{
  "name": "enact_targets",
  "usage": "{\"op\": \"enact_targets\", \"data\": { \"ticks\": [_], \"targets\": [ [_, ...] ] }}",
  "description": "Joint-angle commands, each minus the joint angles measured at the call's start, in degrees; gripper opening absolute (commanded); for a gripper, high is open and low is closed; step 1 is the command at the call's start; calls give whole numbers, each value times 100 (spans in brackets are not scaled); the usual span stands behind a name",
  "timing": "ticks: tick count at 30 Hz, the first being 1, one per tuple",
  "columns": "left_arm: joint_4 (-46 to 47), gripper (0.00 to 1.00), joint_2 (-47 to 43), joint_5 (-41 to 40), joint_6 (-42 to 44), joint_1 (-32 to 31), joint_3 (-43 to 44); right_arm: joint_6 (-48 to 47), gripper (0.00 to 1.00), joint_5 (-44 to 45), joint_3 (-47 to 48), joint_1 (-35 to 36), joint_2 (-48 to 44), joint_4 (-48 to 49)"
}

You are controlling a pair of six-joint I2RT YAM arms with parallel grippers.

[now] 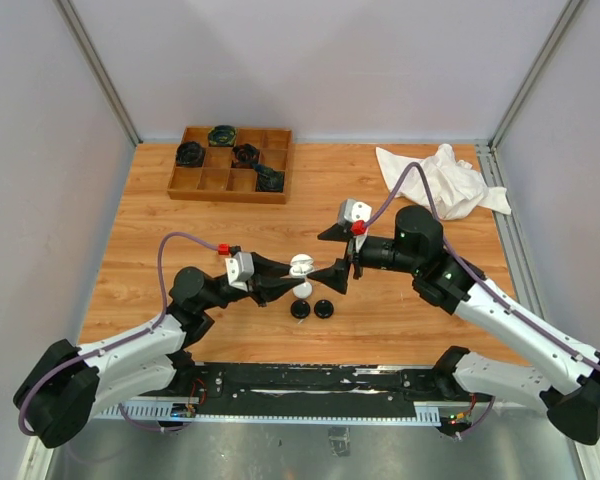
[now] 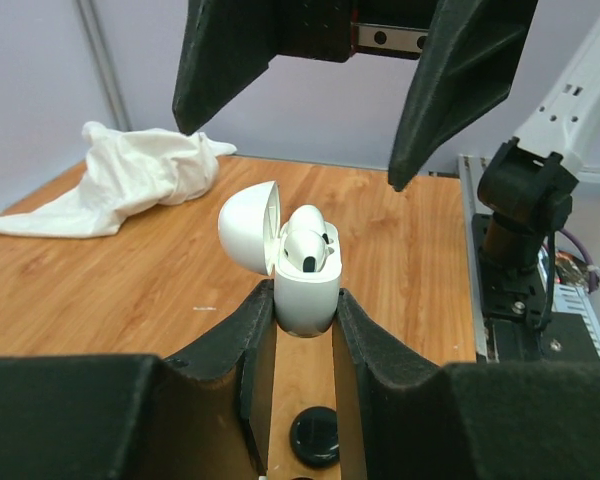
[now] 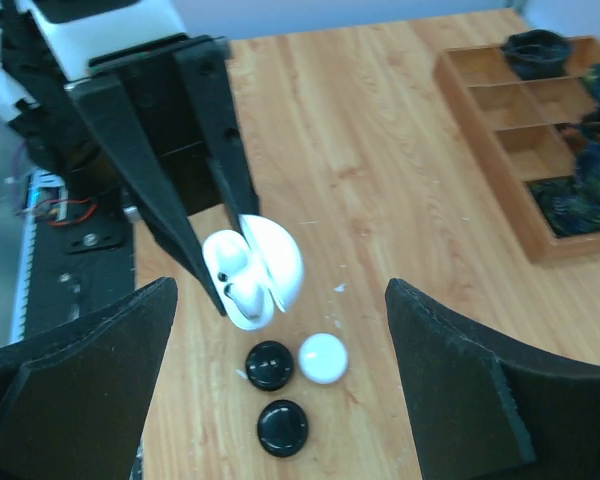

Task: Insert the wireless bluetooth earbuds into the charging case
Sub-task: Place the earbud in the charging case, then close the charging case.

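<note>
My left gripper (image 1: 292,268) (image 2: 303,300) is shut on the base of a white charging case (image 1: 300,265) (image 2: 305,290) (image 3: 250,270), held above the table with its lid (image 2: 248,222) swung open. A white earbud (image 2: 305,245) (image 3: 244,292) sits in the case, and the right wrist view shows a second white earbud top beside it. My right gripper (image 1: 320,258) (image 3: 280,290) hangs open just to the right of the case. Its fingers (image 2: 230,60) are spread wide and hold nothing.
Two black round pucks (image 1: 300,310) (image 3: 269,365) (image 3: 282,428) and a white one (image 3: 323,358) lie on the wood below the case. A wooden compartment tray (image 1: 205,182) with dark items stands at the back left. A crumpled white cloth (image 1: 445,180) lies at the back right.
</note>
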Motion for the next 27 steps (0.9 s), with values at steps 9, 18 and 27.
{"op": "enact_targets", "data": {
  "ticks": [9, 18, 27],
  "targets": [
    [147, 0, 170, 506, -58, -24, 271, 172, 80, -1885, 510, -81, 880, -349],
    [-7, 0, 287, -167, -748, -25, 155, 7, 71, -2005, 421, -82, 774, -426],
    [-784, 0, 332, -909, -1757, -30, 194, -139, 72, -1142, 400, -77, 757, -706]
  ]
}}
